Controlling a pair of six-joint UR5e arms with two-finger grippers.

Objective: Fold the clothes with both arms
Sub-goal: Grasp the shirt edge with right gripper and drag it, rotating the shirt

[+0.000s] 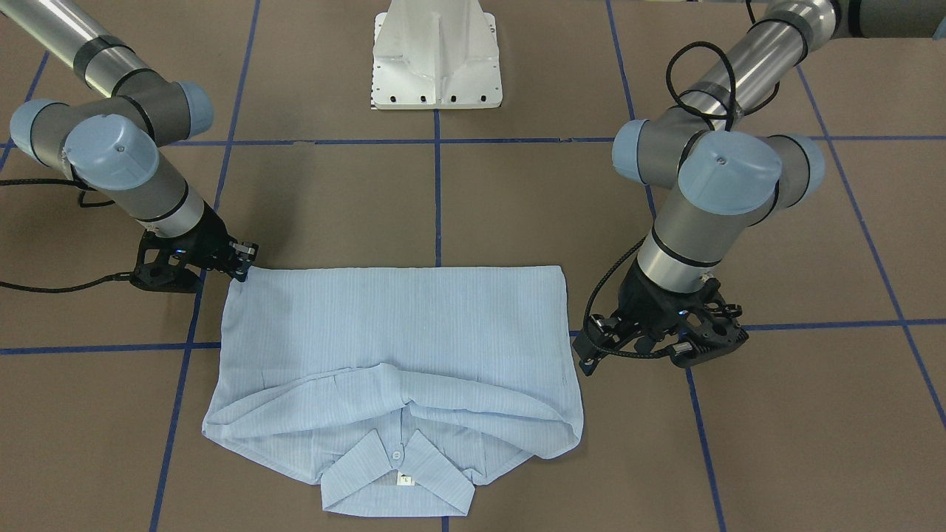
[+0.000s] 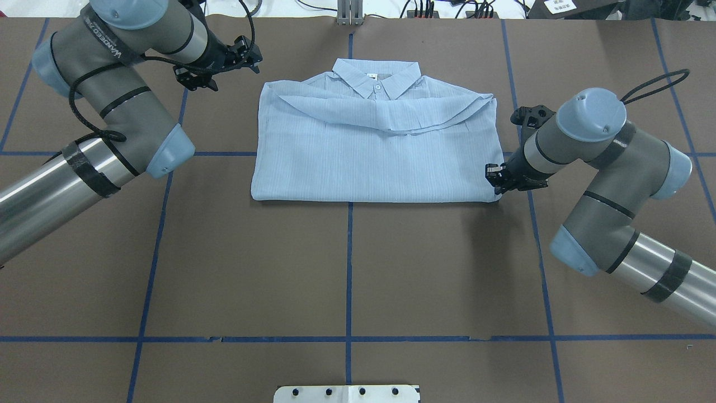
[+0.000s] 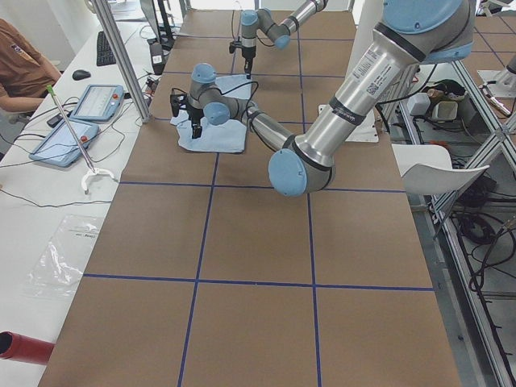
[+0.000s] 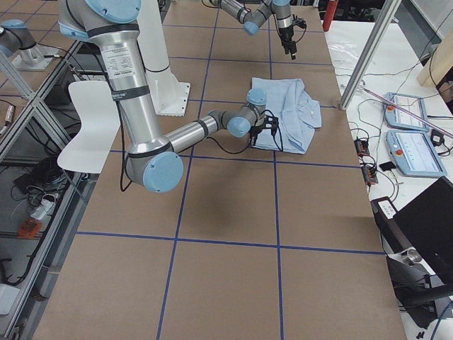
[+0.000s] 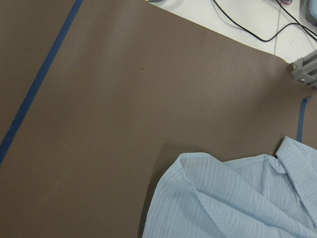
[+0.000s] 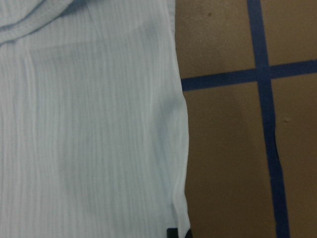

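The right gripper point(image 2: 495, 182) sits at the near right corner of the shirt point(image 2: 369, 162). Its jaws seem clamped on the cloth edge, though the tips are mostly hidden. The left gripper point(image 2: 253, 55) hangs just off the shirt's far left corner, jaws apart, holding nothing. The shirt lies folded flat toward the far edge of the table point(image 2: 347, 268), midway across, its collar point(image 2: 377, 75) toward that edge.

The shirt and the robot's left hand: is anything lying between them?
Nothing. Only bare brown table lies between the left hand and the shirt, as the overhead and left wrist views show.
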